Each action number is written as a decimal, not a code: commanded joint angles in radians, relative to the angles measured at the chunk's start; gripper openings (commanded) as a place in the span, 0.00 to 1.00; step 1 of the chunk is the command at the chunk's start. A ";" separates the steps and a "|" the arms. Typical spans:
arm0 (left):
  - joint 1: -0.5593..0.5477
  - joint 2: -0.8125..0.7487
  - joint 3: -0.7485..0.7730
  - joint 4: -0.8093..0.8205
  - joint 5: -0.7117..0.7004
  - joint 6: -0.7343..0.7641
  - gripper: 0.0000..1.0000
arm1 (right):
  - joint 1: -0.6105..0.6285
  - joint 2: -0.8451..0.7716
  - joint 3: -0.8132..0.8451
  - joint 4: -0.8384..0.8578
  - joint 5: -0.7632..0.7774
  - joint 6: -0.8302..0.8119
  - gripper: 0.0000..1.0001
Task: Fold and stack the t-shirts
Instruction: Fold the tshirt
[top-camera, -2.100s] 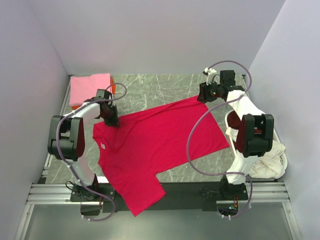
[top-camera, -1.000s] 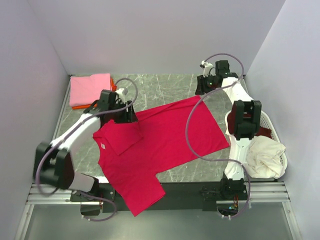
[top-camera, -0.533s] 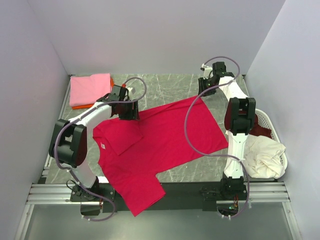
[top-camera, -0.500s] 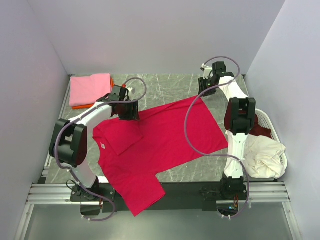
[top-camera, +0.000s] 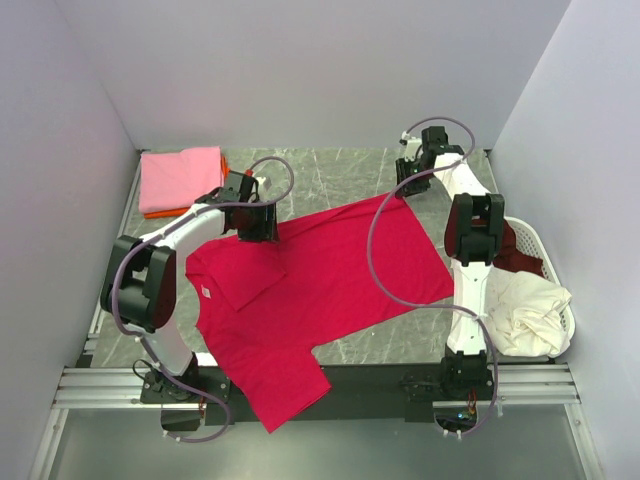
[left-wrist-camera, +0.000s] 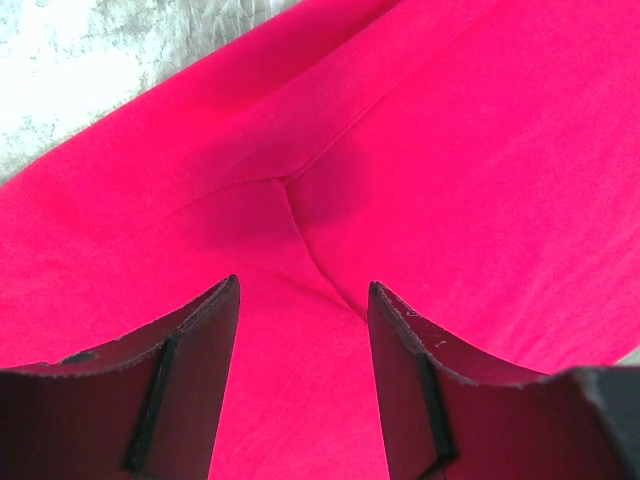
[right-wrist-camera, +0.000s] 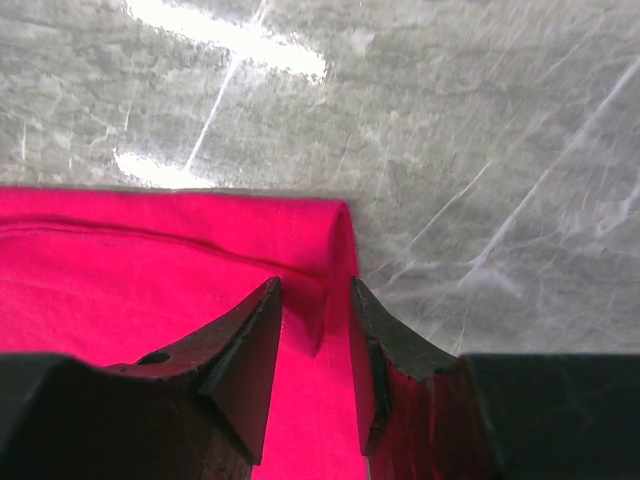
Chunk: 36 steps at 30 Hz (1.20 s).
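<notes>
Both arms have reached farther out than a couple of seconds ago, and the red shirt's (top-camera: 330, 270) far sleeve, partly folded then, now lies folded in over the chest. That shirt spreads across the table (top-camera: 330, 175) between the two grippers, otherwise open, with its near sleeve and body not yet folded. Well to the near side of the right gripper (top-camera: 408, 182), the basket (top-camera: 568, 318) holds a crumpled cream shirt (top-camera: 525, 315) and a maroon shirt (top-camera: 520, 262), both untouched. Beyond and to the left of the left gripper (top-camera: 258, 222) sits the stack so far: a folded pink shirt (top-camera: 180, 175) with an orange edge (top-camera: 150, 213) showing under it. So I judge the task under halfway, with one fold made on the third shirt. Seen from the wrist, the left gripper (left-wrist-camera: 302, 290) stands open, fingers apart and held a little above the folded-in sleeve's edge, clamping nothing. The right gripper (right-wrist-camera: 315, 290) has its jaws close together, straddling a raised pleat at the shirt's far hem corner. Whether they already pinch it I cannot tell.
</notes>
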 joint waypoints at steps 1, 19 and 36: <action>-0.005 0.021 0.049 0.004 0.008 0.016 0.59 | -0.007 0.007 0.053 -0.021 0.001 0.004 0.40; -0.008 0.079 0.061 -0.006 0.010 0.015 0.57 | -0.007 -0.094 -0.015 0.010 -0.059 -0.011 0.00; -0.008 0.118 0.064 -0.017 -0.015 0.021 0.56 | -0.047 -0.278 -0.295 0.124 -0.116 -0.111 0.00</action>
